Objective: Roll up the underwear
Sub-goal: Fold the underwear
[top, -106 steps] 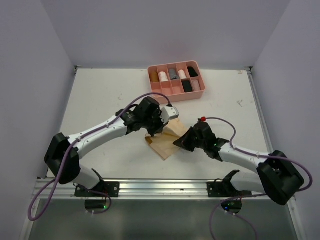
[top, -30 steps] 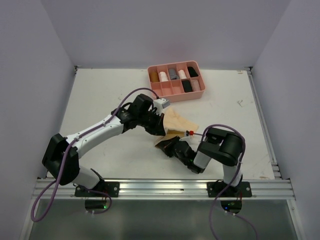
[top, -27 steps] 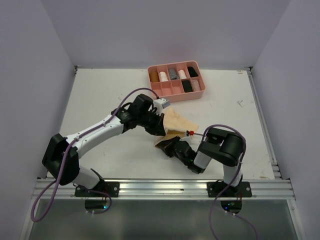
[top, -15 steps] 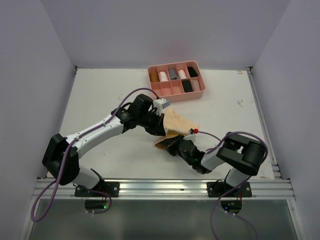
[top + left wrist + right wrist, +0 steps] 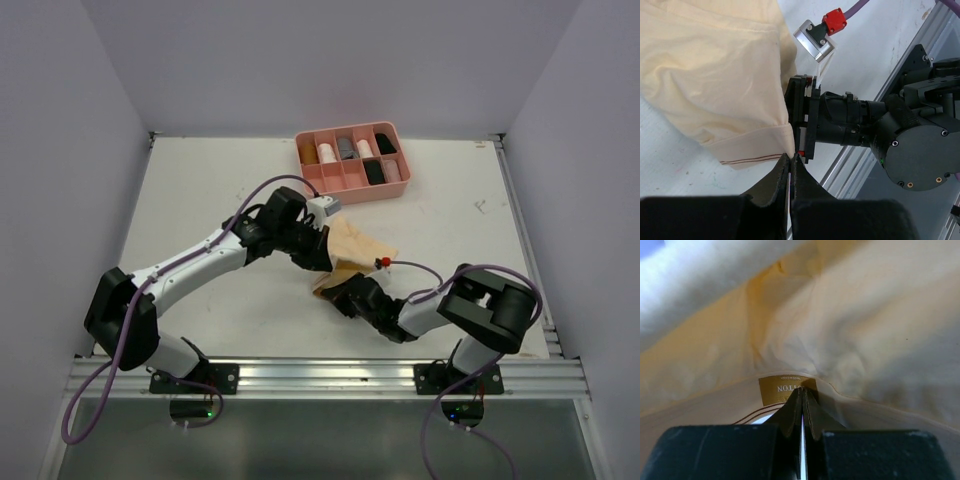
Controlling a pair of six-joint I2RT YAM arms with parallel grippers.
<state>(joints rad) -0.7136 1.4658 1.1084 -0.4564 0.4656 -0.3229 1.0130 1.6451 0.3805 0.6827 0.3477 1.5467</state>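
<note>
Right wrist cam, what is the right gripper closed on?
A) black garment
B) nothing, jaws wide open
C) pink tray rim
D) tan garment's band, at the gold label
D: in the right wrist view the right gripper has its fingertips shut on the band of the pale tan underwear, right at the gold label.

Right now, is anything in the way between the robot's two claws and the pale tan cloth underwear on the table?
Nothing visible stands between them. The left gripper is shut on a hem corner of the pale tan cloth underwear, and the right gripper is shut on its waistband beside the gold label.
</note>
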